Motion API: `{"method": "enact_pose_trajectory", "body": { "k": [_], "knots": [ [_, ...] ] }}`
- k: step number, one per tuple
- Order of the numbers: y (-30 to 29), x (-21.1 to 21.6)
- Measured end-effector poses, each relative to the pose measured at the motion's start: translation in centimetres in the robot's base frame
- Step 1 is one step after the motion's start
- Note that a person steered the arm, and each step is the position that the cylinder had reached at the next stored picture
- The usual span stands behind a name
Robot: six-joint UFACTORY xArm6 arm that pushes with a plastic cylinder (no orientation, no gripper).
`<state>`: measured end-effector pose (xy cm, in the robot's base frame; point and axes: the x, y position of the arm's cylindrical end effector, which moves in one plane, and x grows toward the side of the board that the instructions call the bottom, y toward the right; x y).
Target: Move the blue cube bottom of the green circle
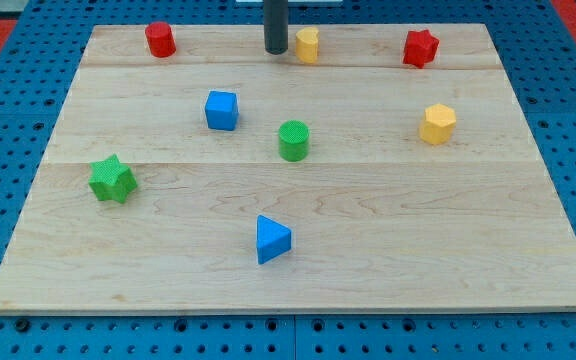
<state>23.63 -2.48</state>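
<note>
The blue cube (221, 110) sits on the wooden board, left of centre. The green circle (293, 140), a short upright cylinder, stands to the cube's right and slightly lower in the view. My tip (275, 50) is at the view's top centre, just left of a yellow block (308, 45). It is well above both the cube and the green circle and touches neither.
A red cylinder (160, 39) stands at top left and a red star (420, 47) at top right. A yellow hexagon block (437, 123) is at right. A green star (113, 179) is at left, a blue triangle (272, 239) at bottom centre. The board edge (288, 310) runs along the bottom.
</note>
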Motion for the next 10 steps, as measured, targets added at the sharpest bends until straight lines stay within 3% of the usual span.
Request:
{"method": "enact_pose_trajectory", "body": {
  "k": [2,3,4,5,10],
  "knots": [
    [-0.2,1.5],
    [0.7,10.8],
    [7.1,13.4],
    [13.1,13.4],
    [12.7,13.0]
  ]
}}
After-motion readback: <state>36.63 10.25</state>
